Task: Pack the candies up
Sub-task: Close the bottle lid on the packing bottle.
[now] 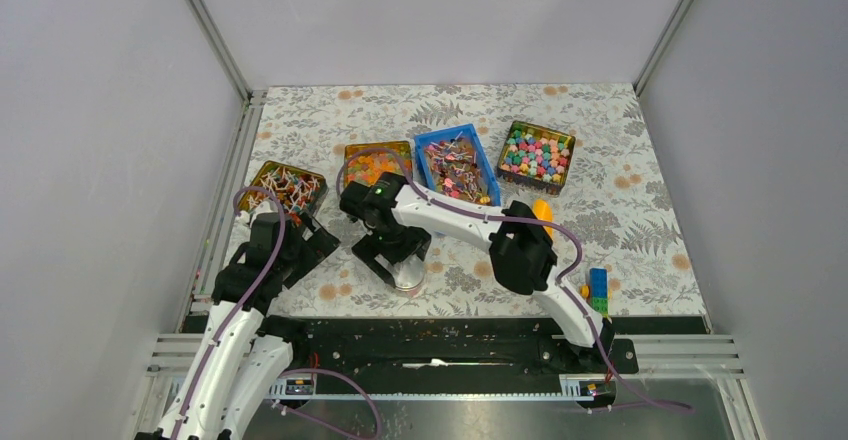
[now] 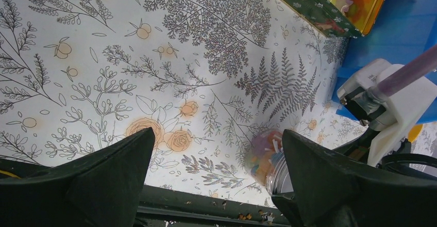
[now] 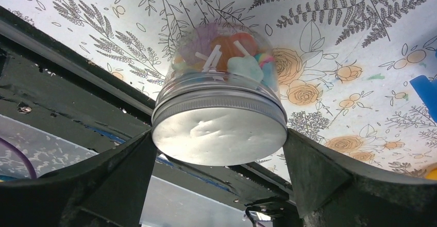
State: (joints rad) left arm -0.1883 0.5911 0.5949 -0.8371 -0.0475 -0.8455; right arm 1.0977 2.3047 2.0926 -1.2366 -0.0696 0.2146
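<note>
From above, the candies [image 1: 457, 168] lie in a blue bin [image 1: 443, 133] just past centre at 12 o'clock. A jelly tray [image 1: 378, 146] sits touching the bin at its 9 o'clock, and a tray of pastel sweets [image 1: 545, 130] stands near its 3 o'clock. A further tray [image 1: 300, 173] of wrapped sweets is at the table's 9 o'clock. A lidded jar [image 1: 407, 280] stands at 6 o'clock near the front edge, under the right gripper [image 1: 395, 260]. The left gripper [image 1: 312, 238] hangs at the jar's 9 o'clock.

In the left wrist view, the left gripper [image 2: 217, 134] has its jaws wide apart over bare cloth [image 2: 154, 46], with nothing between them. The jar [image 2: 268, 157] shows at 5 o'clock, the jelly tray [image 2: 309, 10] at 1 o'clock and the bin [image 2: 407, 31] beside it.

In the right wrist view, the right gripper [image 3: 219, 134] has its jaws spread, one finger on each side of the metal lid [image 3: 219, 134], just beside its rim. Mixed sweets fill the jar [image 3: 221, 57].
</note>
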